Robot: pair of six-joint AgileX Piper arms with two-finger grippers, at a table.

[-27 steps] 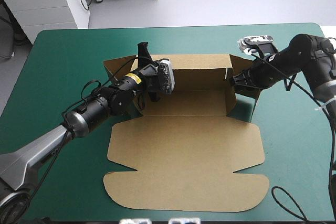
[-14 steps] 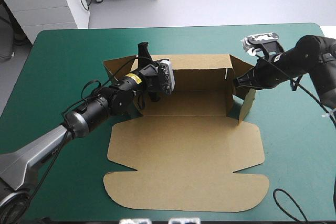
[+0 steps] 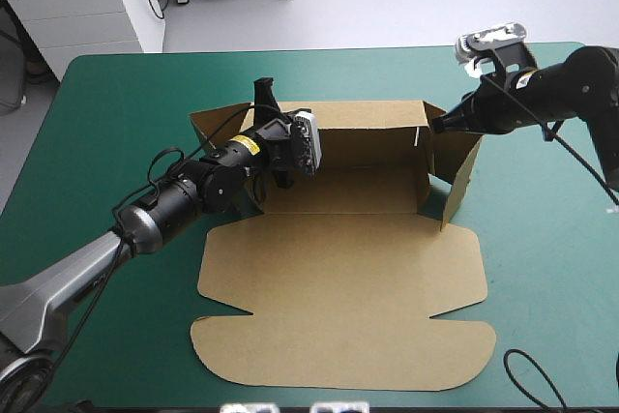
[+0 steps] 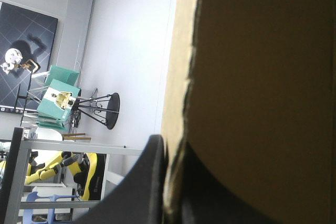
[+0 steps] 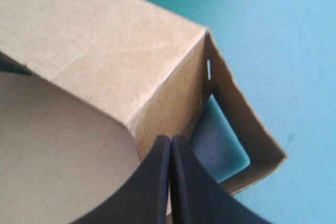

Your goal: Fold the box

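The brown box point(image 3: 338, 287) lies in the middle of the table with its lid flat toward the near edge. Its back wall point(image 3: 368, 128) stands raised, and the right side flap point(image 3: 462, 166) stands up too. My left gripper point(image 3: 265, 103) is at the box's back wall, shut on the box board point(image 4: 173, 129), which runs edge-on between its fingers point(image 4: 170, 182). At the box's far right corner point(image 5: 202, 35), my right gripper point(image 3: 437, 126) hovers shut, its fingers point(image 5: 170, 145) meeting in a point with no board between them.
Teal-green cover point(image 3: 542, 268) shows on all sides of the box, widest to the left and right. A strip of cover point(image 5: 218, 140) shows inside the pocket behind the right wall.
My right gripper has drawn back from the box's right wall, rising toward the far right. The right side flap still stands up. The left arm has not moved.
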